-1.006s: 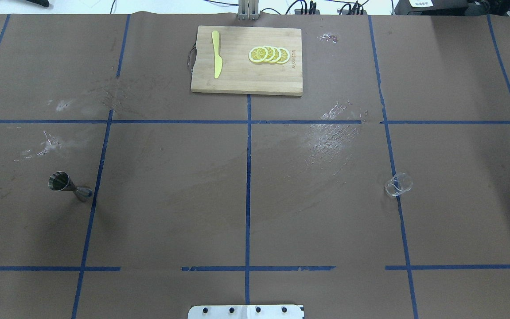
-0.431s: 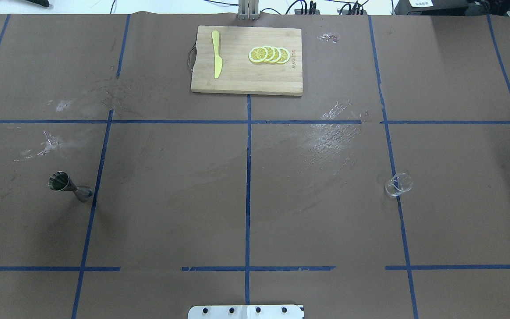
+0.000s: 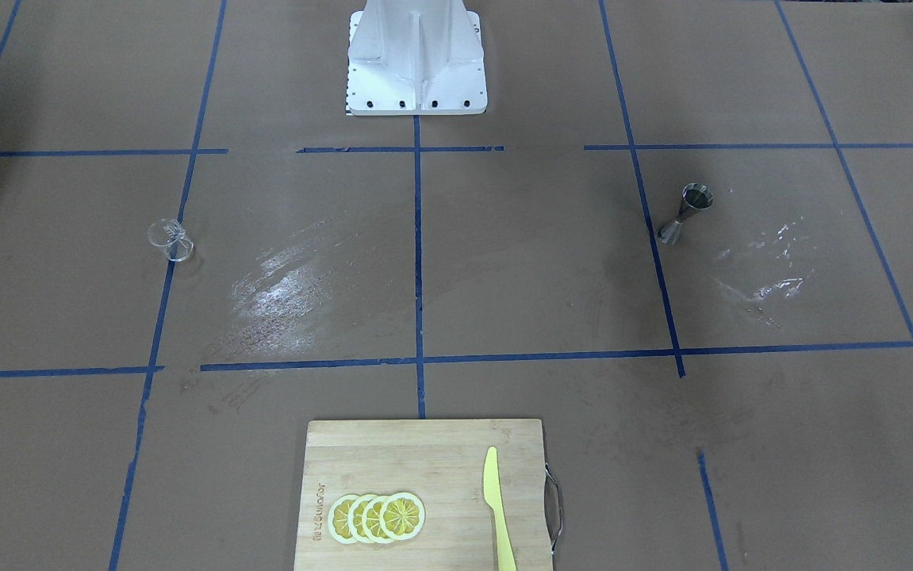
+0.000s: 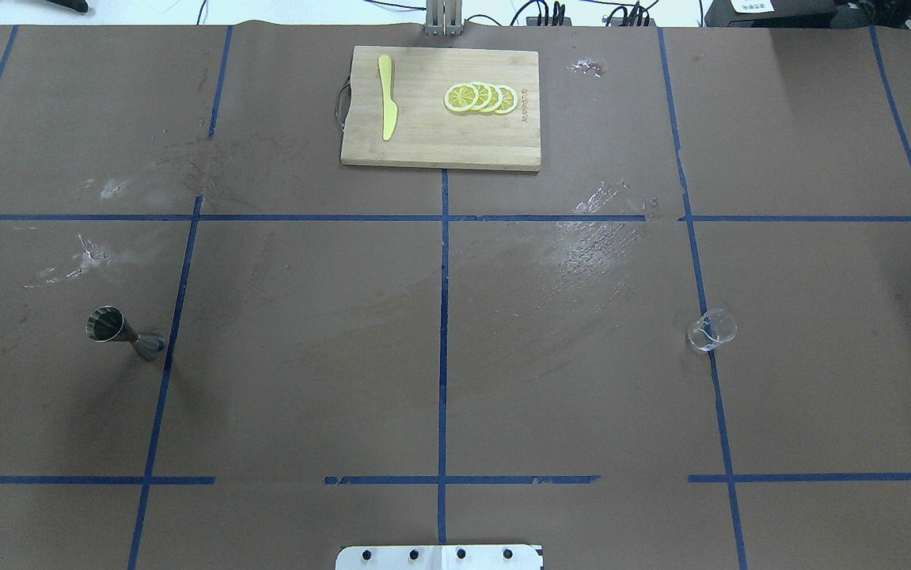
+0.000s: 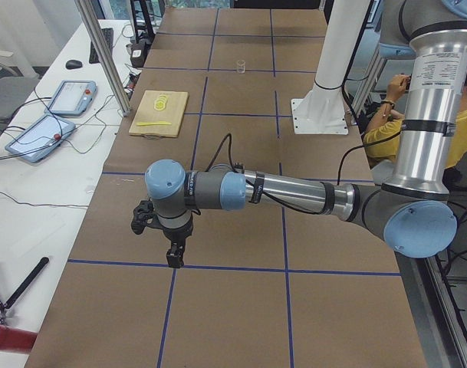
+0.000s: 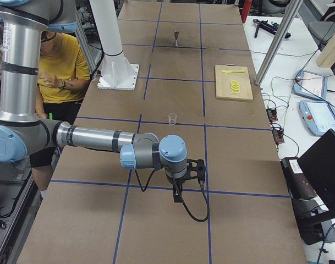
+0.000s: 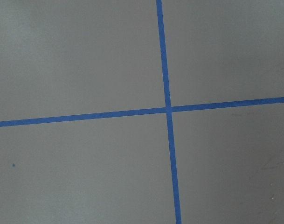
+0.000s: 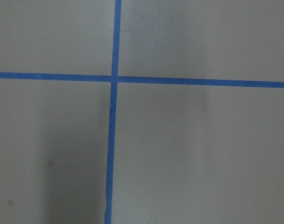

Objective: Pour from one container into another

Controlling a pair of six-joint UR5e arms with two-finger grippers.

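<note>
The small clear drinking glass [image 6: 171, 117] stands upright, well apart from the right gripper [image 6: 177, 197]. Whether that gripper is open, I cannot tell

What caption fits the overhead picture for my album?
Metal jigger on the left, clear glass on the right, lemon slices and yellow knife on the cutting board farther back.

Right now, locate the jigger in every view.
Front-facing: jigger right of centre.
Overhead: jigger at left, mid-depth.
Exterior left: not seen.
Exterior right: jigger top centre, far.
Left wrist: absent.
Right wrist: absent.
Landmark: cutting board.
</note>
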